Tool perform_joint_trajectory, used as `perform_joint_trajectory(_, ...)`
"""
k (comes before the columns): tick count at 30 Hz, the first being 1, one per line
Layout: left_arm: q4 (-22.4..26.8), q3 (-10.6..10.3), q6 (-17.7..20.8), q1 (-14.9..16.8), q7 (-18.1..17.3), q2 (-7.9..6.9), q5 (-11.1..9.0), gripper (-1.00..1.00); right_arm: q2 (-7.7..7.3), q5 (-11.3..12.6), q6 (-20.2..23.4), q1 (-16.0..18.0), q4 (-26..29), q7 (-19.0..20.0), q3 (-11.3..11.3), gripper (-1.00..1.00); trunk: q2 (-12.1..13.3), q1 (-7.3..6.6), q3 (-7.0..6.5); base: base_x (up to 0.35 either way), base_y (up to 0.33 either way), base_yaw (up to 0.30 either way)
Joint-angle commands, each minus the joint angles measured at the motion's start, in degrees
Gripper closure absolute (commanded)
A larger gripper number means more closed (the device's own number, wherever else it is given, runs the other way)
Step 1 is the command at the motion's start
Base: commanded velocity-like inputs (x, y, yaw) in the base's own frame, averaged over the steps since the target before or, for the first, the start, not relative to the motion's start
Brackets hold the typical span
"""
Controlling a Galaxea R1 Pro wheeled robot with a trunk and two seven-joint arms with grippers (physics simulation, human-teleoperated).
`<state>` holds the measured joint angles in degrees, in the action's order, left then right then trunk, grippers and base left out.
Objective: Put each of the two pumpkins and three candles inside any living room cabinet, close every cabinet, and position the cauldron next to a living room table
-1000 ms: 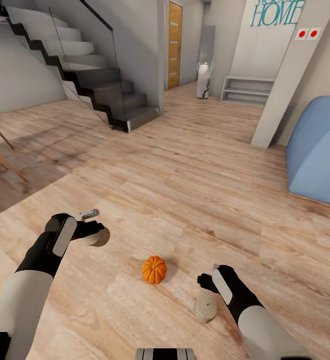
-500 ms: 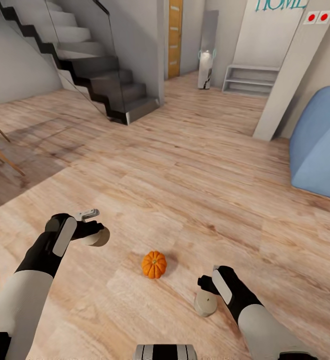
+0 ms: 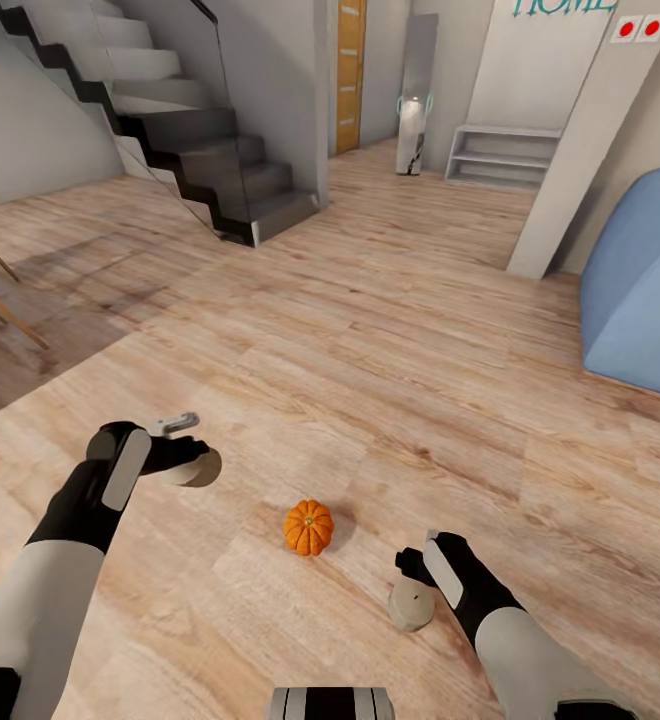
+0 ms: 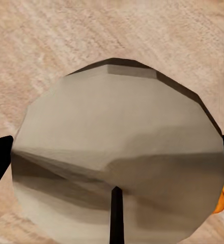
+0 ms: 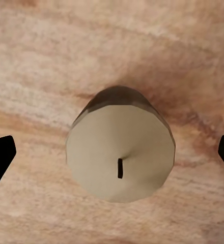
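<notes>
Candles first: my left end effector (image 3: 192, 462) grips one candle (image 3: 198, 468), my right end effector (image 3: 415, 590) hangs wide over another candle (image 3: 411, 606) on the floor (image 3: 390, 380) beside a pumpkin (image 3: 309, 528), nothing stowed yet.

One ribbed orange pumpkin (image 3: 309, 527) sits upright on the wood floor, between a beige candle (image 3: 196, 467) at the left gripper and another candle (image 3: 411, 605) standing under the right gripper.

text: "HOME" (top cut off) | on: wall panel (image 3: 530, 60) | colour: teal
</notes>
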<state>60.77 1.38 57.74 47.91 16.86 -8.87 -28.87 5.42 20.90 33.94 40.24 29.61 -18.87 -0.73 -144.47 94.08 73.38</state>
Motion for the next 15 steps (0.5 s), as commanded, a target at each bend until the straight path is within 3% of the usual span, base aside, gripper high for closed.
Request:
perform_joint_trajectory(1,0.29,0.04,0.34,0.01,0.37,-0.01,-0.51,1.0,0.03,0.56,0.13,0.01,0.1,-0.46,-0.07,-1.0,-0.02,-0.01,0.05,0.0,0.0,0.0)
perform_joint_trajectory(10,3.39,0.15,2.26,-0.48,0.36,-0.01,-0.63,1.0,0.05,0.55,-0.03,0.01,-0.3,-0.46,-0.06,-1.0,-0.11,0.17,1.6,0.0,0.0,0.0)
perform_joint_trajectory(15,5.2,0.12,2.26,-0.8,0.3,-0.01,-0.66,1.0,0.05,0.55,-0.14,0.01,-0.33,-0.44,-0.06,-1.0,-0.11,0.17,1.6,0.0,0.0,0.0)
